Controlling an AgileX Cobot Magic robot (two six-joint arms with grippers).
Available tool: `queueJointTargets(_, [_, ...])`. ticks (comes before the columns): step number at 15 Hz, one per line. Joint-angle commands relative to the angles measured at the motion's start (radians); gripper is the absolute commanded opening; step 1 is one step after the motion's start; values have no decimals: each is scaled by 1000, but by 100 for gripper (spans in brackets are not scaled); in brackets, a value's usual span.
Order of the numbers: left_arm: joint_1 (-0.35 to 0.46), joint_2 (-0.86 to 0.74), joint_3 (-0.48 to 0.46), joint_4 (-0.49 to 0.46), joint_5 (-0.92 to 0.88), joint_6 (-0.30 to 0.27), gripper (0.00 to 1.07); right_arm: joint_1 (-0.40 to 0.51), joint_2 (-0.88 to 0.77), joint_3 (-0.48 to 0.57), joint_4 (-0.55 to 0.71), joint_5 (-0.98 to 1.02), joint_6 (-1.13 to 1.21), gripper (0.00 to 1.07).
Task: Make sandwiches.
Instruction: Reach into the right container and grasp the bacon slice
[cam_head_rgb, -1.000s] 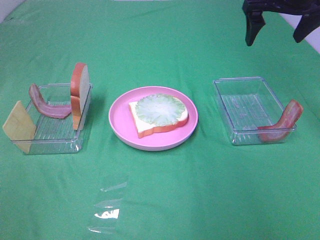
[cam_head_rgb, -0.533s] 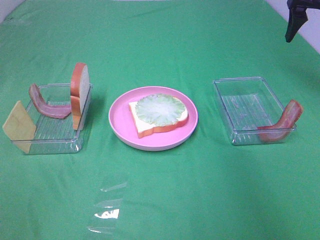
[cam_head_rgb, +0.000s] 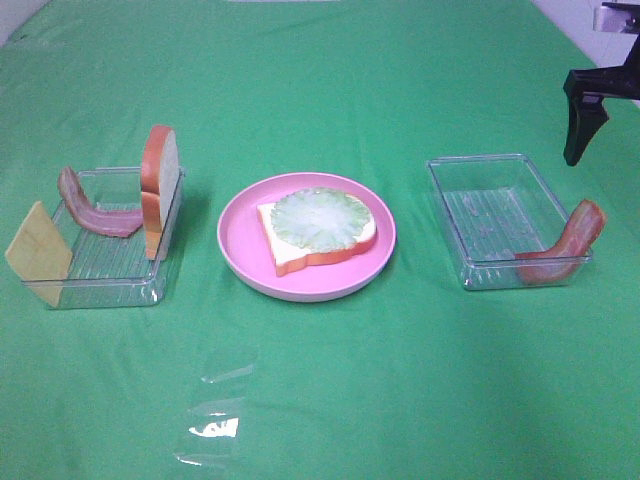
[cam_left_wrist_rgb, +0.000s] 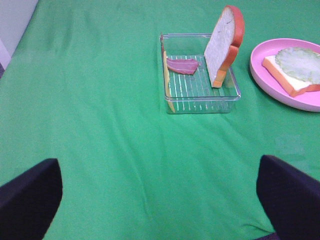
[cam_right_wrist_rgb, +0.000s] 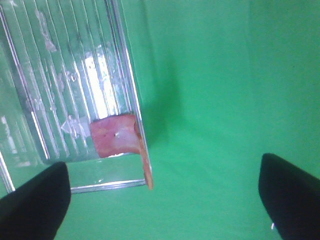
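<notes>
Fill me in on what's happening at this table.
A two-armed robot is building a sandwich. A bread slice with a lettuce leaf on top lies on the pink plate. Nothing is held: the right gripper hangs open near the right tray, where a bacon strip leans over the wall. The left gripper is open short of the left tray, which holds cheese, a second bacon strip and an upright bread slice.

text: none readable | labels, numbers: none | signs: none (raised marks in clear tray (cam_right_wrist_rgb: 50, 75) too blurred)
</notes>
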Motion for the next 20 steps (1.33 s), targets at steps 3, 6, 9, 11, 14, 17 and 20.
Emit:
queueJointTargets(3, [2, -4, 4, -1, -5, 0, 98, -2, -9, 97, 58, -52, -49, 98])
queueJointTargets(6, [2, -4, 4, -1, -5, 0, 98, -2, -7, 195, 88, -152, -60, 98])
queueJointTargets(9, [2, -4, 4, -1, -5, 0, 98, -2, 17, 206, 102, -160, -60, 97])
queueJointTargets(11, [2, -4, 4, -1, -5, 0, 98, -2, 30, 206, 128, -178, -77, 94])
queueJointTargets(14, [2, -4, 4, -1, -5, 0, 98, -2, 37, 206, 134, -178, -77, 93])
queueJointTargets(17, [2, -4, 4, -1, -5, 0, 98, -2, 37, 206, 136, -178, -76, 80])
queueJointTargets(20, [2, -4, 4, -1, -5, 0, 98, -2, 37, 207, 136, -179, -70, 45])
